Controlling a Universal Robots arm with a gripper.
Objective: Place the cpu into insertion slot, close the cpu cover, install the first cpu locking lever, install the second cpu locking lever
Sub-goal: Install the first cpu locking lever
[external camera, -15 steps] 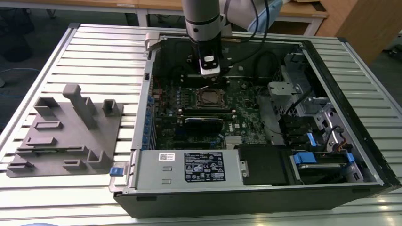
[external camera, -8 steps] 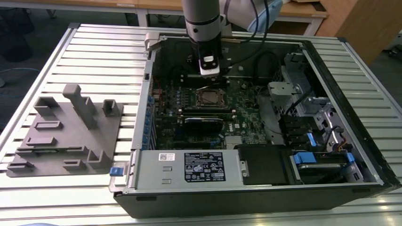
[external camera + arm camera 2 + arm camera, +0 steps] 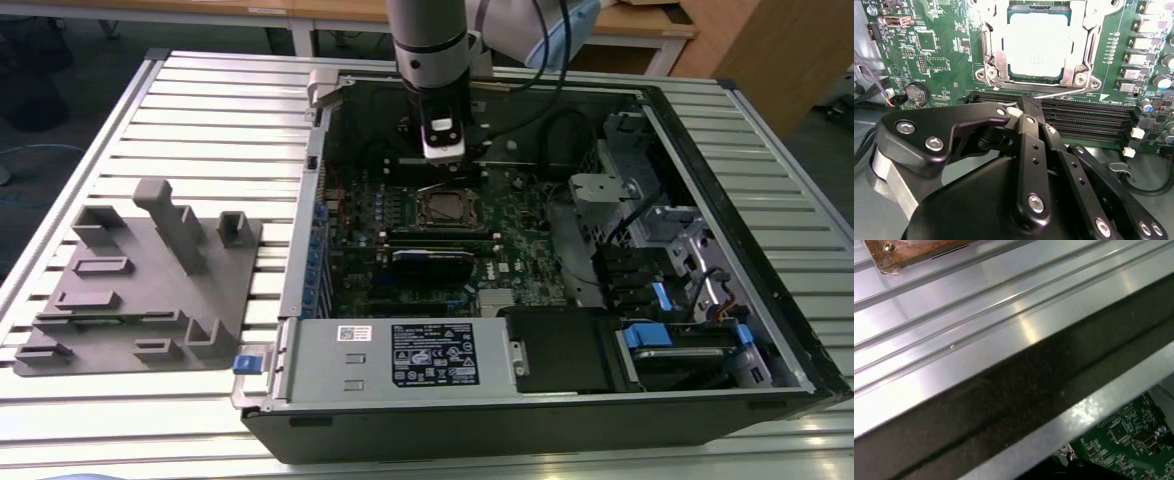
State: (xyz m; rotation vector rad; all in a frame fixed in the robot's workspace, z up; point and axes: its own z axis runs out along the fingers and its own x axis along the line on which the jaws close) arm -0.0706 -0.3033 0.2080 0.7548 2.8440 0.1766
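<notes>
The cpu (image 3: 1038,49) lies flat in the insertion slot (image 3: 446,208) on the green motherboard, its pale metal top showing. The silvery cpu cover (image 3: 992,52) lies down around it, framing the chip on both sides. A thin silver locking lever (image 3: 1066,92) runs along the socket's edge beside the memory slots. My gripper (image 3: 1030,101) is shut, and its black tip meets the free end of that lever; I cannot tell if it pinches the rod. In the exterior view the gripper (image 3: 446,170) hangs inside the open case just behind the socket.
Long black memory slots (image 3: 1089,115) lie right beside the fingertips. The case's metal wall (image 3: 1019,390) and the slatted table (image 3: 954,325) sit close to the wrist. A grey fixture block (image 3: 147,280) stands at the exterior view's left; drive bays and cables (image 3: 654,250) fill the case's right.
</notes>
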